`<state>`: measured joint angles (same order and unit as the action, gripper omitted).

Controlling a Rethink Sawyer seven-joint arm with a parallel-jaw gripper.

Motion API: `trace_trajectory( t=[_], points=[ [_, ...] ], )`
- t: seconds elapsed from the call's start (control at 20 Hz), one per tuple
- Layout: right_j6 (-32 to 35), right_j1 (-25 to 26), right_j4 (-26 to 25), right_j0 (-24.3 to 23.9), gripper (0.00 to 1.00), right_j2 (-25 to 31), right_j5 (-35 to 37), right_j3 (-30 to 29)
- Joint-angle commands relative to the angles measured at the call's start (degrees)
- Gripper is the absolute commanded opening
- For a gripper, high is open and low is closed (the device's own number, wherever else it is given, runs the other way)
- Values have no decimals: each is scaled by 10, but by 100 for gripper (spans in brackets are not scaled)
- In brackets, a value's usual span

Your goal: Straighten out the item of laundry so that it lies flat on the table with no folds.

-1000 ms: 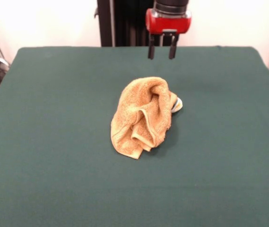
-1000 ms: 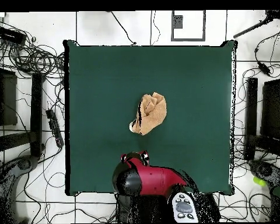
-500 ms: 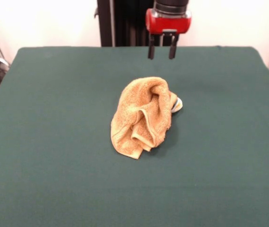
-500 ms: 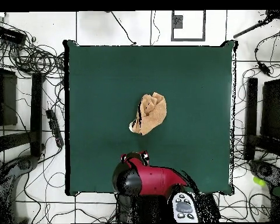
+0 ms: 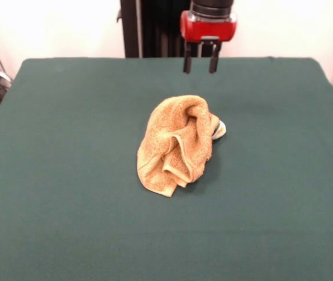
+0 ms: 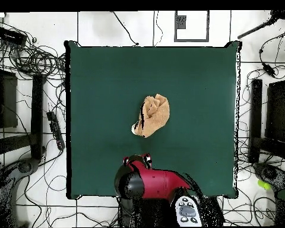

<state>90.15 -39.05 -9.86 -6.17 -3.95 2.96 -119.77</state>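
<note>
Red housing, two black fingers: my gripper (image 5: 199,64) hangs high over my side of the table (image 5: 67,222), fingers apart, nothing between them. In the overhead view the gripper (image 6: 139,159) sits near the table (image 6: 192,77) edge closest to my base.

The towel (image 5: 177,144) is ahead of me, toward mid-table and well below, no contact. It's bunched into a mound: one layer rolled over on itself, a thick fold hanging down the side away from me, a deep crease through the middle. A bit of white, probably the tag (image 5: 219,130), pokes out at the side of the heap nearer me. From above the towel (image 6: 152,116) reads as a compact lump, nowhere near square.

Step in hand, as I judge it: pre-grasp, straightening not started. Next move calls for picking a free outer edge or corner, not the top of the mound, descending onto it with fingers wide, pinching one layer only, then dragging outward to unroll. Grabbing several layers would just shift the lump.
</note>
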Motion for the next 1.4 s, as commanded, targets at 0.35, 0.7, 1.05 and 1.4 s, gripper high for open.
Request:
trace_trajectory(
  t=[0.35,0.7,1.05,1.4],
  points=[
    [76,-3,-15,1,100,21,-21,31],
    [74,-5,-15,-3,100,26,-18,31],
    [75,-1,-14,0,100,24,-20,34],
    [77,3,-11,5,100,20,-23,39]
  ],
)
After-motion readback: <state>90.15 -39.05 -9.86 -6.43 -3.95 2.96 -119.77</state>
